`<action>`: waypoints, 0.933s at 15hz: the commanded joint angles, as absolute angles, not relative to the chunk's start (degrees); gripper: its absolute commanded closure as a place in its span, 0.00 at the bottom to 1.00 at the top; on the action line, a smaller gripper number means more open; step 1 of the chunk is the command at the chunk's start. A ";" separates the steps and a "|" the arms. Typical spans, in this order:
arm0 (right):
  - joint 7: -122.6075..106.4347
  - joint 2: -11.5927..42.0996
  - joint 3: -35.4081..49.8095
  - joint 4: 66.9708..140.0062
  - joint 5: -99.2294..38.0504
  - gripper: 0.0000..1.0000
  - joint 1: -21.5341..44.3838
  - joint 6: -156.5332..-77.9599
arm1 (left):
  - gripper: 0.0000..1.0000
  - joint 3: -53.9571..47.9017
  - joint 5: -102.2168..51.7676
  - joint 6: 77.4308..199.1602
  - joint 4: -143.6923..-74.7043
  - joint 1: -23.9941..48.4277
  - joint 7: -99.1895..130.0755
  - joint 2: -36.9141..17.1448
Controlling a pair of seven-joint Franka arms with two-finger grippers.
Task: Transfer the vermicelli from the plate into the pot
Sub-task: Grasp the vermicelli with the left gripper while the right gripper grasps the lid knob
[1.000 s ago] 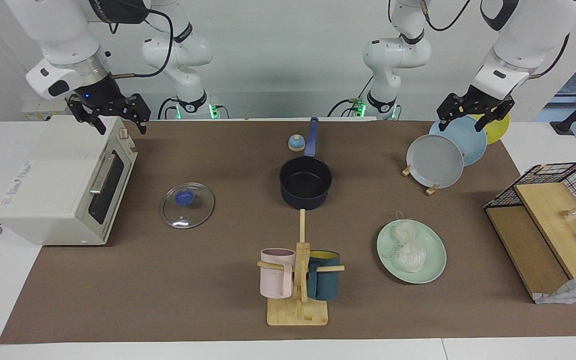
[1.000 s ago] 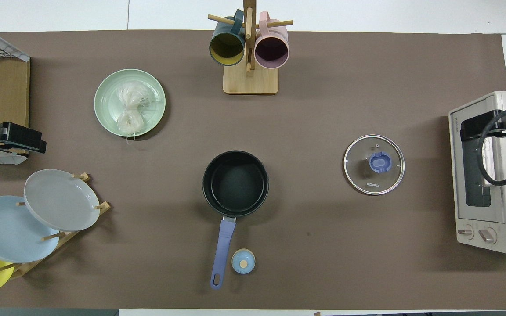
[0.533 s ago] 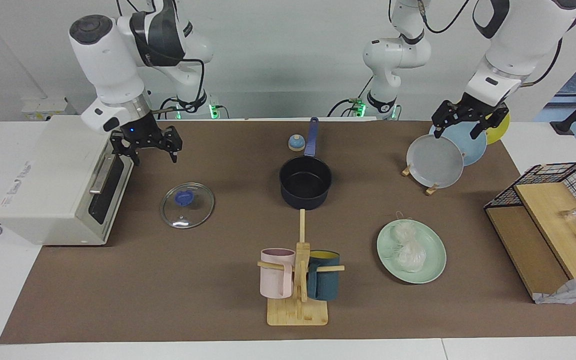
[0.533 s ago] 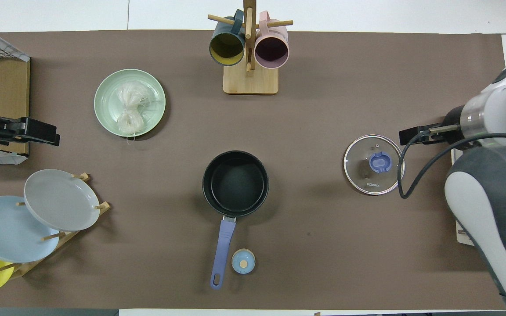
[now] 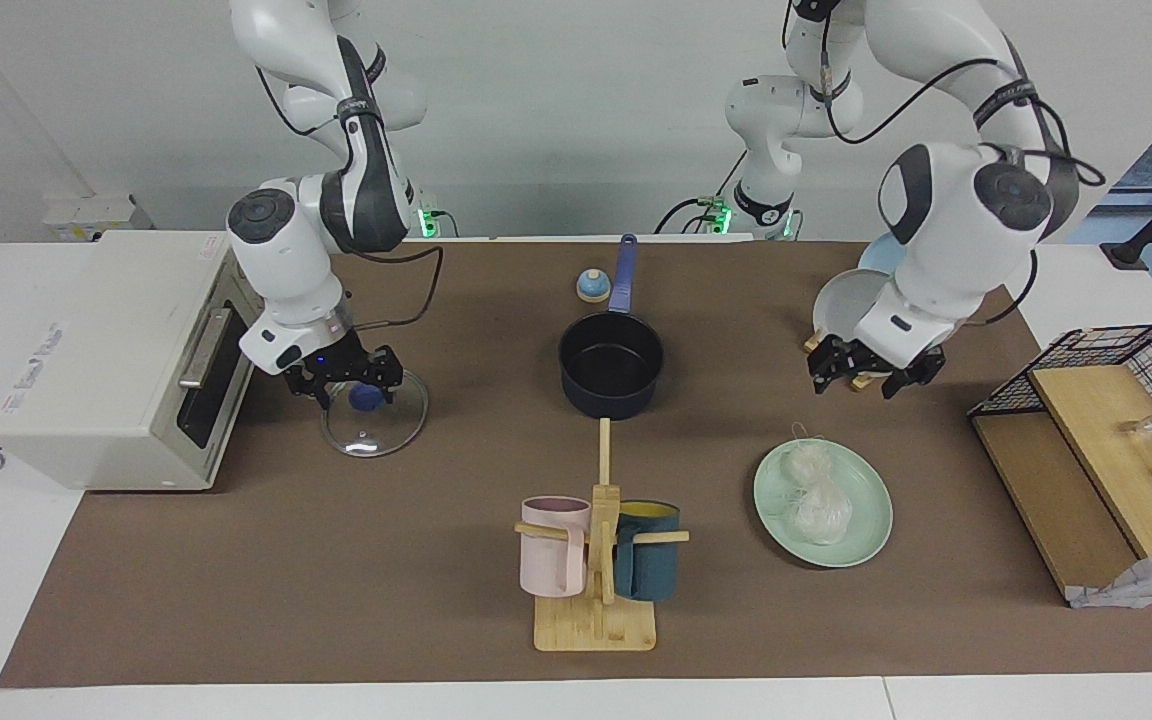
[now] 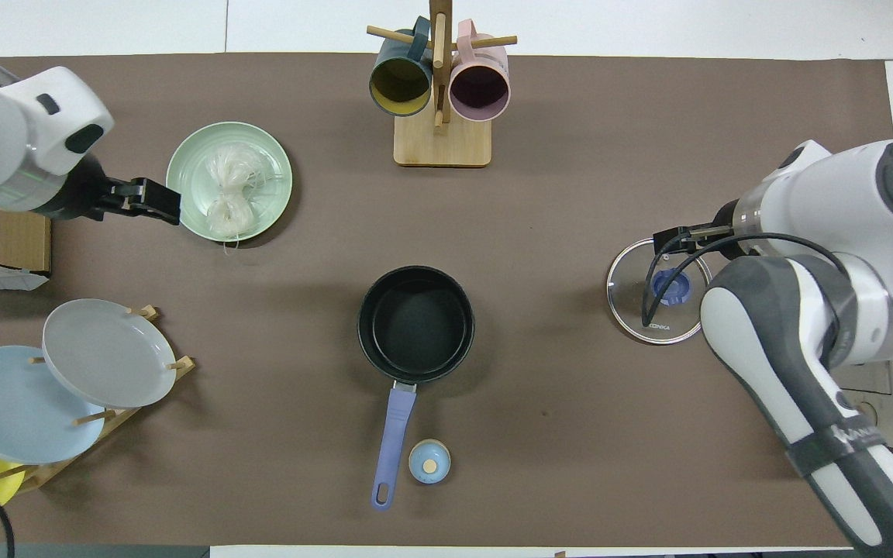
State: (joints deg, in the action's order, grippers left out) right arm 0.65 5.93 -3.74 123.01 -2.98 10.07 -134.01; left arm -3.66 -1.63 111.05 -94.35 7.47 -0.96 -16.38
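Observation:
The vermicelli (image 5: 814, 495) (image 6: 231, 190) lies as a white bundle on the mint-green plate (image 5: 861, 545) (image 6: 191, 155), toward the left arm's end of the table. Mid-table stands the dark navy pot (image 5: 611, 365) (image 6: 415, 322), its inside black and bare, its blue handle (image 5: 623, 270) pointing toward the robots. My left gripper (image 5: 856, 385) (image 6: 163, 203) hangs open and holds nothing, just off the plate's rim, between the plate and the plate rack. Open too, my right gripper (image 5: 356, 392) (image 6: 667, 236) hovers low over the glass lid.
A glass lid (image 5: 376, 425) (image 6: 660, 325) lies beside a white toaster oven (image 5: 106, 360). A mug tree (image 5: 596, 560) (image 6: 440, 93) stands farther out than the pot. A rack of upright plates (image 6: 105, 353), a small blue bell (image 5: 592, 287) and a wire-and-wood shelf (image 5: 1096, 440) are also here.
Both arms swung down and inward. The left gripper came from above the plate rack to beside the mint plate. The right gripper went from over the oven to over the glass lid.

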 commanded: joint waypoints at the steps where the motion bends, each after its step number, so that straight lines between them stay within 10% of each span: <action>1: 0.79 3.87 -3.34 127.08 -4.04 0.00 10.55 -136.22 | 0.00 -3.08 -1.32 116.36 -92.99 8.26 -7.27 -22.30; 11: -4.31 3.96 -3.43 129.81 -4.04 0.00 10.28 -136.32 | 0.09 -2.99 0.96 126.91 -92.90 7.91 -15.56 -30.06; 13: -4.39 3.78 -3.43 130.08 -4.04 0.00 10.37 -136.06 | 0.34 -2.99 2.37 126.83 -93.25 8.00 -15.64 -30.06; 14: -4.48 3.78 -3.43 130.25 -4.04 0.00 10.28 -136.14 | 0.62 -2.99 2.46 126.74 -93.08 8.00 -15.64 -30.06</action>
State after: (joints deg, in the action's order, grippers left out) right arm -2.49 5.38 -3.70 128.18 -3.00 10.86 -135.28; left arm -3.18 0.72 126.01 -93.86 7.88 -14.93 -29.36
